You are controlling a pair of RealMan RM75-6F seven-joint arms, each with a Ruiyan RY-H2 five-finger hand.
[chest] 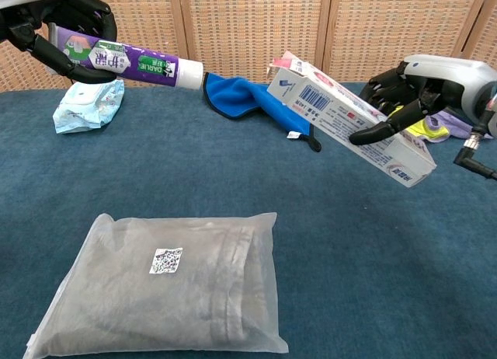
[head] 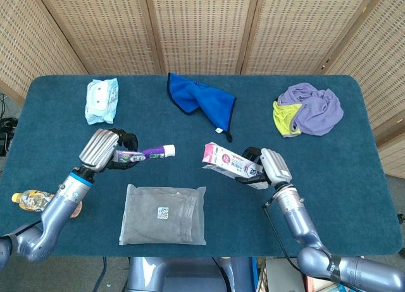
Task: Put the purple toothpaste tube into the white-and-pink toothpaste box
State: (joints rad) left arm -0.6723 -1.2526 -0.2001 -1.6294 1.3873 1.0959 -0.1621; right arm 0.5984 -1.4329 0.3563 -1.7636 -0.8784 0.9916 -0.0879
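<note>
My left hand (head: 102,150) (chest: 58,26) grips the purple toothpaste tube (head: 147,153) (chest: 132,60) by its tail, held above the table with its white cap pointing right toward the box. My right hand (head: 269,166) (chest: 419,85) holds the white-and-pink toothpaste box (head: 229,164) (chest: 347,116) in the air, tilted, its open flap end raised and facing left toward the tube. A gap separates the tube's cap from the box's opening.
A grey plastic-wrapped package (head: 164,214) (chest: 163,285) lies at the front centre. A blue cloth (head: 199,101) (chest: 252,99) lies behind, a wet-wipes pack (head: 100,100) (chest: 87,105) at the far left, purple and yellow cloths (head: 309,110) at the far right, a small bottle (head: 26,199) at the left edge.
</note>
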